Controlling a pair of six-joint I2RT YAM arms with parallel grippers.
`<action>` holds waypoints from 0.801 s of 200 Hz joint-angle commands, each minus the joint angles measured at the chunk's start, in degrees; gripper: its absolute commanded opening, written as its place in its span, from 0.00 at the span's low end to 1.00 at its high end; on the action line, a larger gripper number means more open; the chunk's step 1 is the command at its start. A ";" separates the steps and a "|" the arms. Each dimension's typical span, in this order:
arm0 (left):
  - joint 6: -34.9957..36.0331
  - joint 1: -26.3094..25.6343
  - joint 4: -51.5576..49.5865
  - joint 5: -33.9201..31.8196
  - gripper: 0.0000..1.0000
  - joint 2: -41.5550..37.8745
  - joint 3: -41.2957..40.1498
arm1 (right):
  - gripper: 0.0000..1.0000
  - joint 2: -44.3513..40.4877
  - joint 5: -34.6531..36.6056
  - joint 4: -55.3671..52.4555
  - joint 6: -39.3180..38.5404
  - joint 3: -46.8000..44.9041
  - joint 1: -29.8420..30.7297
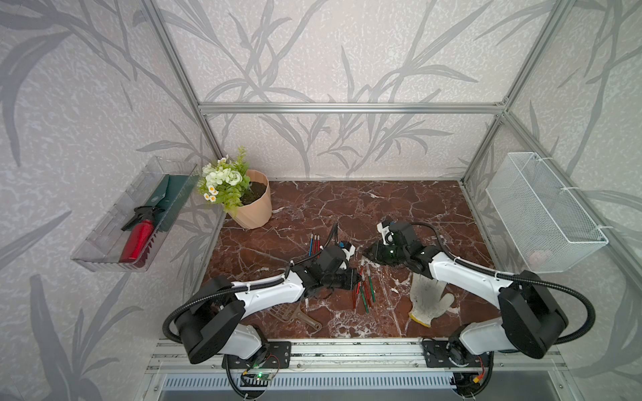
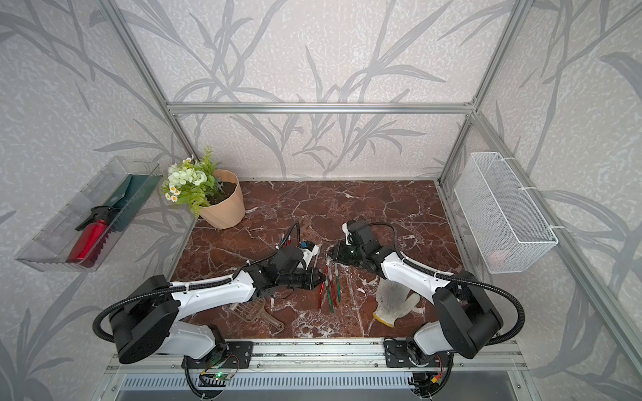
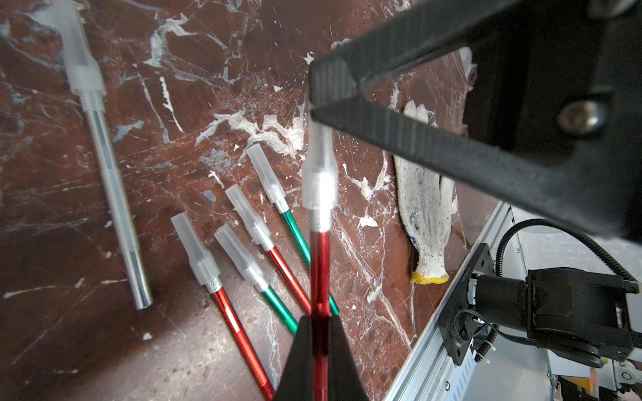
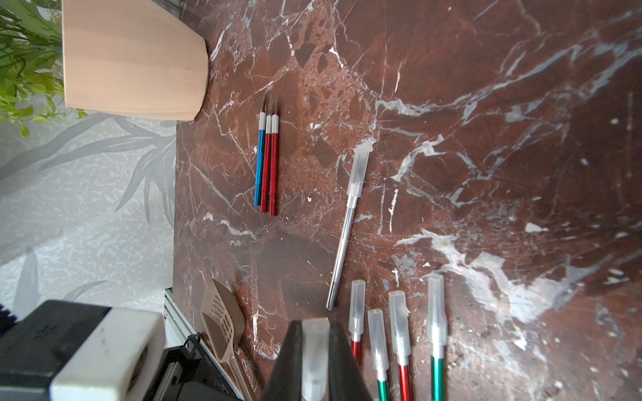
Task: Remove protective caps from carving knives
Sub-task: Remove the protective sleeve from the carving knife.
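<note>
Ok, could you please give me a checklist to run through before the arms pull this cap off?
1. The left end effector is shut on the handle of the red knife: ok.
2. The right end effector is shut on that knife's cap: ok.
3. The right grip takes plastic only, with the silver collar outside it: ok.
4. The cap is seated on the knife, not yet pulled: ok.
5. The held knife is free of the four capped knives lying below it: cannot tell.
6. The work glove lies apart from the held knife: ok.
</note>
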 commanded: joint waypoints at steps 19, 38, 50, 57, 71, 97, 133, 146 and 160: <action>0.14 -0.04 1.61 1.70 0.06 0.47 -0.25 | 0.12 -0.54 0.81 2.54 0.01 0.56 -1.33; 0.30 -0.03 1.63 1.95 0.06 0.56 -0.25 | 0.12 -0.54 0.80 2.51 -0.11 0.84 -1.62; 0.41 -0.03 1.52 2.04 0.06 0.74 -0.25 | 0.12 -0.46 0.80 2.35 -0.41 1.17 -1.93; 0.44 -0.03 1.58 2.12 0.06 0.75 -0.25 | 0.12 -0.45 0.80 2.27 -0.53 1.39 -2.02; 0.58 -0.03 1.43 2.26 0.06 0.75 -0.25 | 0.12 -0.45 0.72 2.05 -0.63 1.73 -2.31; 0.75 -0.03 1.33 2.34 0.06 0.49 -0.36 | 0.12 -0.45 0.63 1.71 -0.95 2.27 -2.86; 1.04 -0.03 0.75 2.50 0.06 0.30 -0.16 | 0.12 -0.53 0.29 1.48 -1.27 2.80 -3.75; 1.14 -0.03 0.40 2.53 0.06 0.31 0.08 | 0.12 -0.51 0.20 1.27 -1.43 3.10 -4.06; 1.31 -0.03 0.13 2.45 0.06 0.30 0.28 | 0.12 -0.50 0.09 1.02 -1.61 3.40 -4.33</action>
